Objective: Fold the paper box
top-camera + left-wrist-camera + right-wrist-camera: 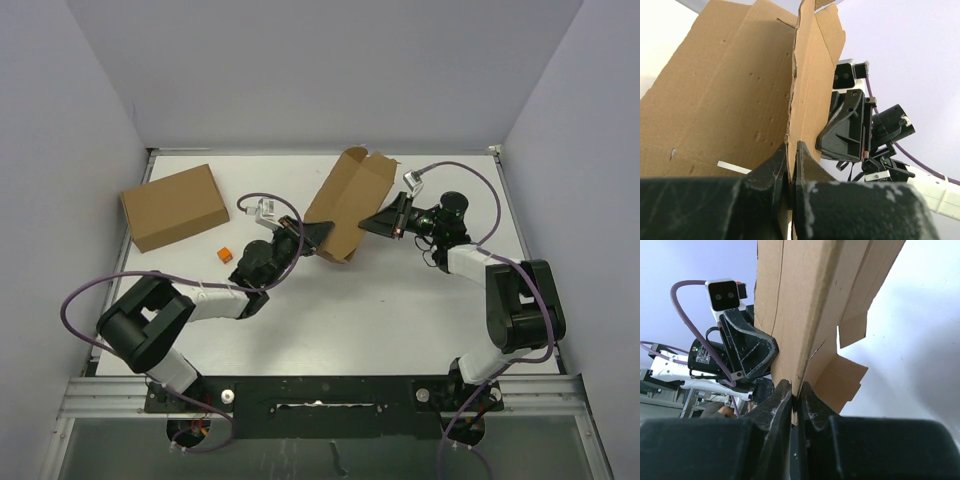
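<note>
The paper box (347, 198) is a brown die-cut cardboard sheet, partly folded and held up off the white table (400, 310) between both arms. My left gripper (323, 236) is shut on its lower left edge. In the left wrist view the black fingers (807, 162) pinch a thin upright panel of the paper box (730, 100). My right gripper (372, 222) is shut on the opposite side. Seen from the right wrist, my right gripper (796, 388) clamps the edge of a folded wall of the paper box (800, 300), with loose flaps (840, 382) hanging to the right.
A larger plain brown cardboard box (175, 206) lies at the left of the table. A tiny orange cube (226, 254) sits near the left forearm. Purple cables (100, 285) loop beside both arms. Grey walls enclose the table on three sides.
</note>
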### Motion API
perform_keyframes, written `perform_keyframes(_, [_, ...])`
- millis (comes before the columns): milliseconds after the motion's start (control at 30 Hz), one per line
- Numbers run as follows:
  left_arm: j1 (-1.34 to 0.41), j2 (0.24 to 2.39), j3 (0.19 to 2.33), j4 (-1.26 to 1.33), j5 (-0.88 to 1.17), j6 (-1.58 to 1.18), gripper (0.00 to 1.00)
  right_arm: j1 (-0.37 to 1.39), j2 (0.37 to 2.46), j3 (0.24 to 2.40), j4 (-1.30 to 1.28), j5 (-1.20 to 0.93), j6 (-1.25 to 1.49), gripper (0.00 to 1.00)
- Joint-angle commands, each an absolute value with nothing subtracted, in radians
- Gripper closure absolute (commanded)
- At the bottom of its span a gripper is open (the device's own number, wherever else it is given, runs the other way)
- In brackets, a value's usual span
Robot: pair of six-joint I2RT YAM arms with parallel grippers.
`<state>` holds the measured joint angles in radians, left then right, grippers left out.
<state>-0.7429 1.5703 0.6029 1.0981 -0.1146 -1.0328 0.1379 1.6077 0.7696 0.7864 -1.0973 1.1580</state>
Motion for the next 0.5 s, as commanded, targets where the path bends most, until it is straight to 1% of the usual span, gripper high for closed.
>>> perform_keyframes(0, [-0.723, 1.61, 0.618, 1.236, -0.053, -1.037, 1.0, 0.127, 1.564, 0.788, 0.747, -1.088, 1.109, 0.9])
perform_keyframes(100, [-0.707, 1.626, 0.63, 1.248, -0.001, -1.054, 1.0, 0.103, 1.562, 0.789, 0.706, -1.07, 1.084, 0.75])
perform_keyframes(167, [-0.697, 1.638, 0.638, 1.25, 0.044, -1.071, 1.0, 0.079, 1.562, 0.788, 0.704, -1.063, 1.09, 0.69])
perform_keyframes(233, [-0.683, 1.649, 0.646, 1.252, 0.08, -1.09, 1.0, 0.051, 1.56, 0.783, 0.701, -1.055, 1.096, 0.65])
perform_keyframes(300, [-0.673, 1.657, 0.655, 1.246, 0.112, -1.107, 1.0, 0.026, 1.556, 0.781, 0.702, -1.051, 1.101, 0.64])
perform_keyframes(467, [-0.662, 1.697, 0.696, 1.228, 0.196, -1.14, 1.0, -0.025, 1.556, 0.786, 0.698, -1.055, 1.105, 0.57])
